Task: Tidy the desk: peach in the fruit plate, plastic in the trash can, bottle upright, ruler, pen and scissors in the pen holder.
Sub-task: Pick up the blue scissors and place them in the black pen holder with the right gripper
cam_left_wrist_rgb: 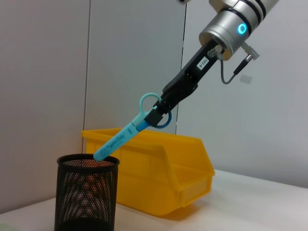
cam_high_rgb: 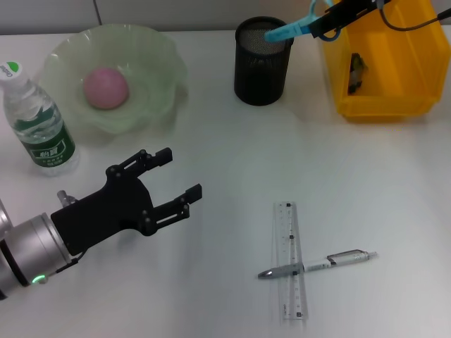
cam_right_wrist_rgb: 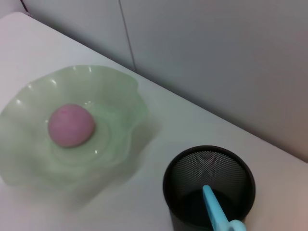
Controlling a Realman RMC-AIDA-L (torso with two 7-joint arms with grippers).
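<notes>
**A:** Scissors (cam_left_wrist_rgb: 126, 135) first, then the rest from the left. Where are they?

**B:** Far right at the back, clamped by the handles in the jaws of the right gripper (cam_left_wrist_rgb: 161, 114), tilted, with the blue tip at the mouth of the black mesh pen holder (cam_high_rgb: 263, 62).

**A:** And starting at the left edge?

**B:** A bottle (cam_high_rgb: 36, 123) stands upright on the white tabletop (cam_high_rgb: 211, 282). Beside it is the pale green fruit plate (cam_high_rgb: 155, 63), with the pink peach (cam_high_rgb: 106, 88) lying in it. In front of those hovers the left gripper (cam_high_rgb: 182, 179), its jaws apart and gripping nothing.

**A:** Toward the middle?

**B:** The pen holder stands at the back, well apart from the plate. Nearer the front a clear ruler (cam_high_rgb: 290, 260) lies flat, and a pen (cam_high_rgb: 317, 265) lies across it, touching it.

**A:** At the right?

**B:** A yellow bin (cam_high_rgb: 380, 70) just beside the pen holder, with something dark and crumpled inside; I cannot tell what it is.
</notes>
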